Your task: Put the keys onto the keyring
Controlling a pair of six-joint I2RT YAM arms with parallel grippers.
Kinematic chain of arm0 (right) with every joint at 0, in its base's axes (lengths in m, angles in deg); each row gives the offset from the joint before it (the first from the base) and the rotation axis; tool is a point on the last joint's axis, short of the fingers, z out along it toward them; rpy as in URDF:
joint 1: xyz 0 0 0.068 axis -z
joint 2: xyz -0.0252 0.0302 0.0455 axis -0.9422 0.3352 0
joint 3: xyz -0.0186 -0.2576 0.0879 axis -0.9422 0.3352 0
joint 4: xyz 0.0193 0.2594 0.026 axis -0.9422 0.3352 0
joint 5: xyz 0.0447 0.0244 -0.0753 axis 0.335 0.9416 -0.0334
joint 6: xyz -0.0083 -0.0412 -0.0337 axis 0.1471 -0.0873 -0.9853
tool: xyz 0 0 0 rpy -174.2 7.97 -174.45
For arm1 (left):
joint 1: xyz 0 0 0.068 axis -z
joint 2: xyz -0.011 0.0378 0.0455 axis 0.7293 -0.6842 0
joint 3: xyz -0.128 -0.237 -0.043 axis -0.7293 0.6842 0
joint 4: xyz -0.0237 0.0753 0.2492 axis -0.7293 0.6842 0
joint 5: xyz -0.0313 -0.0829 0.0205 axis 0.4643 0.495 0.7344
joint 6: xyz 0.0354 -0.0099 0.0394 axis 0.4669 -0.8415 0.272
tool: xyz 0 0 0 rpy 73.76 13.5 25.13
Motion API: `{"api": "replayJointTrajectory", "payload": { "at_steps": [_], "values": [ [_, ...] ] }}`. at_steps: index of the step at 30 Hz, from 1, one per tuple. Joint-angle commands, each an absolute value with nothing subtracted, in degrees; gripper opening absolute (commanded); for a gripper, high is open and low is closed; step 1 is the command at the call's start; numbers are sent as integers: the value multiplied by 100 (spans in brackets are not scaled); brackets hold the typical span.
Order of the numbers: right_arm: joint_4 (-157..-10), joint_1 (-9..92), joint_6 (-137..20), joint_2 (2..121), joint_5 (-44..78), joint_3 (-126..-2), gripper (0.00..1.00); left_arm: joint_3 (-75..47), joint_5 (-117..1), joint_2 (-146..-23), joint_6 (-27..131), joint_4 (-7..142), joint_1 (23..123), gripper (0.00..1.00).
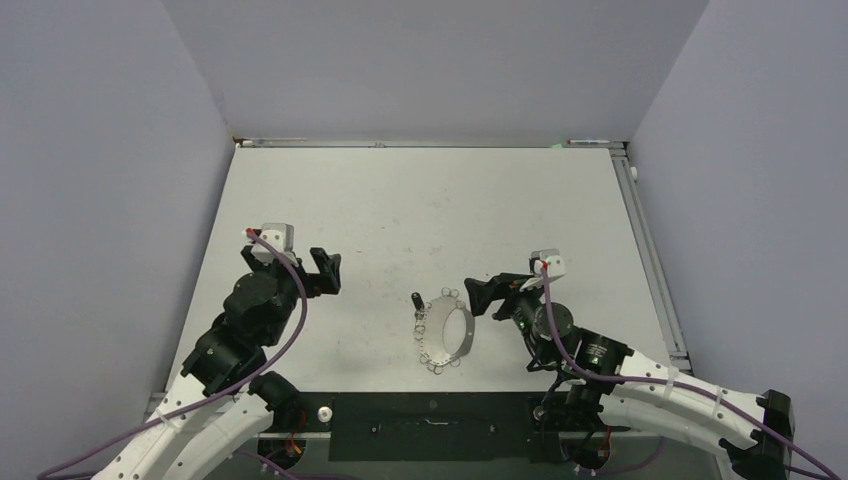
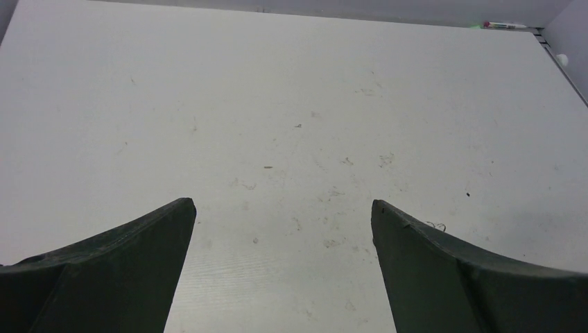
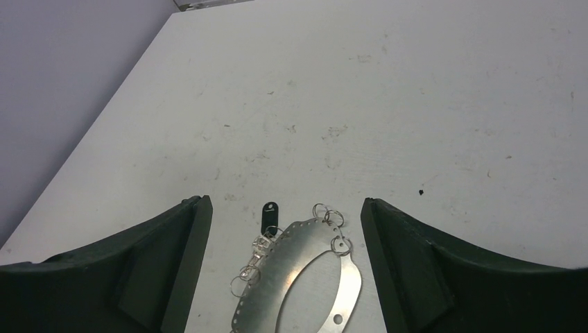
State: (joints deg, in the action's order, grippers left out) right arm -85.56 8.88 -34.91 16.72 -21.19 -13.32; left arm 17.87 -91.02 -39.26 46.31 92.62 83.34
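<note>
The keyring (image 1: 447, 335) is a flat silver oval hoop with small silver loops along its rim, lying on the white table between the arms. The key (image 1: 415, 300), tiny with a black head, lies against the hoop's upper left rim. In the right wrist view the key (image 3: 270, 214) touches the hoop (image 3: 298, 250) among the loops; I cannot tell whether it is strung on. My right gripper (image 1: 480, 295) is open and empty just right of the hoop, with hoop and key ahead between its jaws (image 3: 284, 200). My left gripper (image 1: 325, 270) is open and empty over bare table (image 2: 279, 202), well left of the key.
Grey walls close in the table on the left, back and right. A marker (image 2: 505, 25) lies at the far right corner. A black strip (image 1: 430, 425) runs along the near edge between the arm bases.
</note>
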Motion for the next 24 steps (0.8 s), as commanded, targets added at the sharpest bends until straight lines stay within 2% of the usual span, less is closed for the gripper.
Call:
{"api": "replayJointTrajectory", "payload": {
  "at_steps": [1, 7, 13, 20, 24],
  "values": [
    [-8672, 874, -3327, 1526, -2212, -1290, 81, 1839, -9286, -3799, 4978, 9131, 8286, 96],
    [-8871, 876, -3254, 1077, -2250, -1009, 82, 1778, -9029, -3818, 5080, 9257, 8278, 96],
    [-8431, 876, -2890, 1018, -2187, -1075, 82, 1799, -8889, -3613, 5061, 9310, 8278, 96],
    [-8670, 870, -2893, 1273, -1862, -1099, 81, 1869, -8920, -3349, 5013, 9304, 8278, 96],
    [-8598, 871, -2691, 1620, -2075, -1204, 83, 1876, -8810, -3352, 5008, 9284, 8278, 96]
  ]
}}
